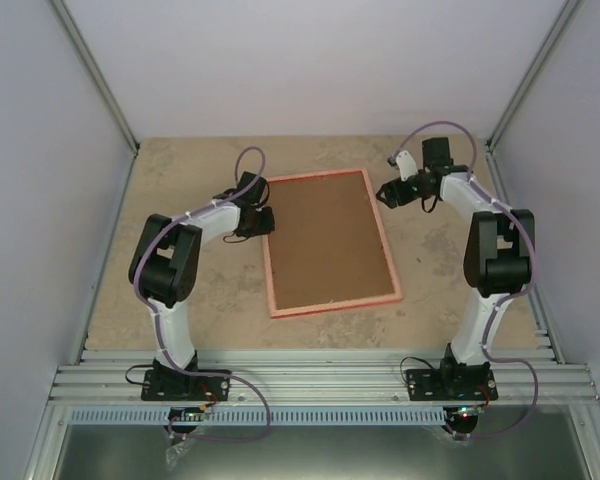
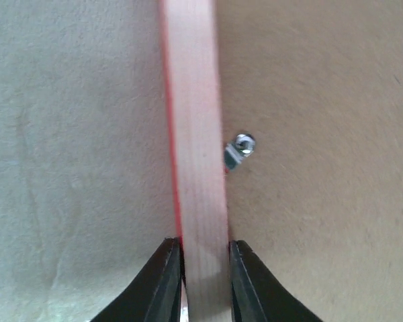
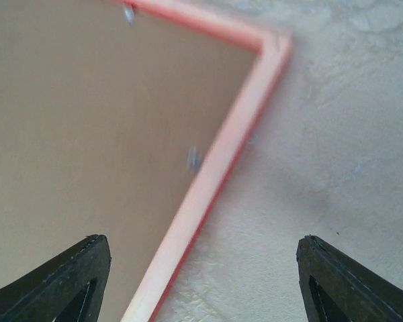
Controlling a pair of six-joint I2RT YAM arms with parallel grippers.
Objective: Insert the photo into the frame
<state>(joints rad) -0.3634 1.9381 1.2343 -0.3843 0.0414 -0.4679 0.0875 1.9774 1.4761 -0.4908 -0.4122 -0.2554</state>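
- My left gripper (image 2: 205, 255) is clamping the left rail of the frame (image 2: 195, 134), one finger pressed against each side of it, at the middle left of the overhead view.
- The frame is lying pale side up on the table (image 1: 180, 180), at the centre of that view, with the brown backing board (image 1: 325, 240) filling it.
- My right gripper (image 3: 203, 241) is hanging with its fingers spread wide above the frame's upper right corner, grasping nothing.
- The photo is not showing in any view. I cannot tell whether it is lying under the board or somewhere else, so I am risking work on a frame that may have nothing in it.
- I am gripping only a thin rail with my fingertips. If I lift from this one side, the far side is likely to drag and the rail may twist out of my pinch.
- A small metal tab (image 2: 238, 149) is sitting just right of the rail, above my fingers. Sliding along the rail could snag it or bend it.
- If my right gripper comes down off-line, it could strike the corner and shove the frame against my left hold.
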